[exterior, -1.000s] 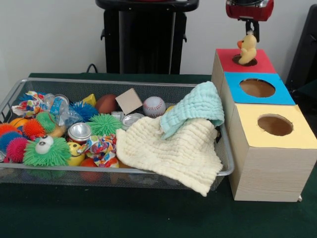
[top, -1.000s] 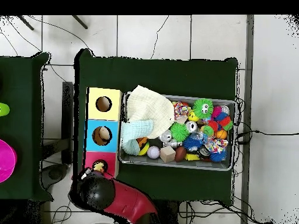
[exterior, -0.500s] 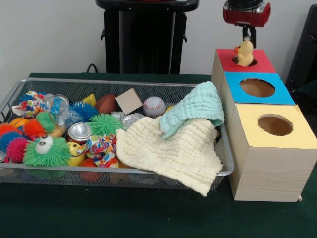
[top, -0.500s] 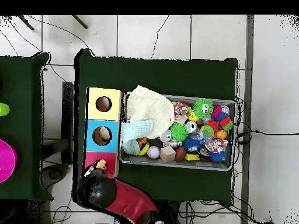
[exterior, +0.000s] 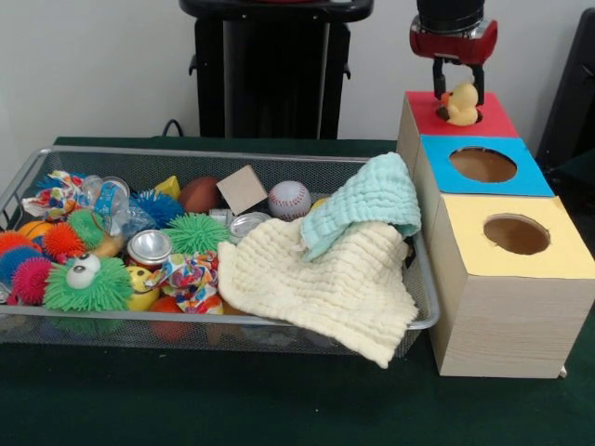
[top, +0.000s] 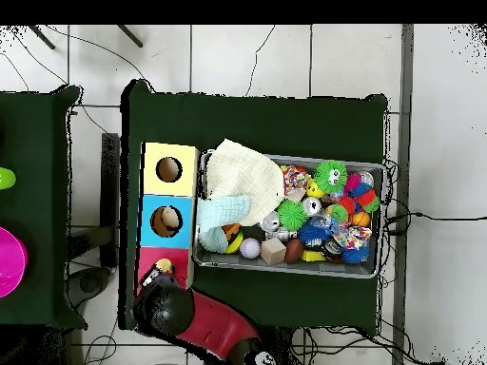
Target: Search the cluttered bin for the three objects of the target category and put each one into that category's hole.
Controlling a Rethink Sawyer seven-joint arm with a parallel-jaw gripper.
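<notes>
Duckling point(exterior: 462, 104) sits in red box's hole point(exterior: 457, 114) — gripper point(exterior: 457, 76) (spread) above.

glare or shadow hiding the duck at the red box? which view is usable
Front view: even light, no glare on the red box; the duckling shows plainly at its hole, under the open gripper. Overhead view: the arm overlaps the red box's edge, and the duckling is only a small yellow spot.
</notes>
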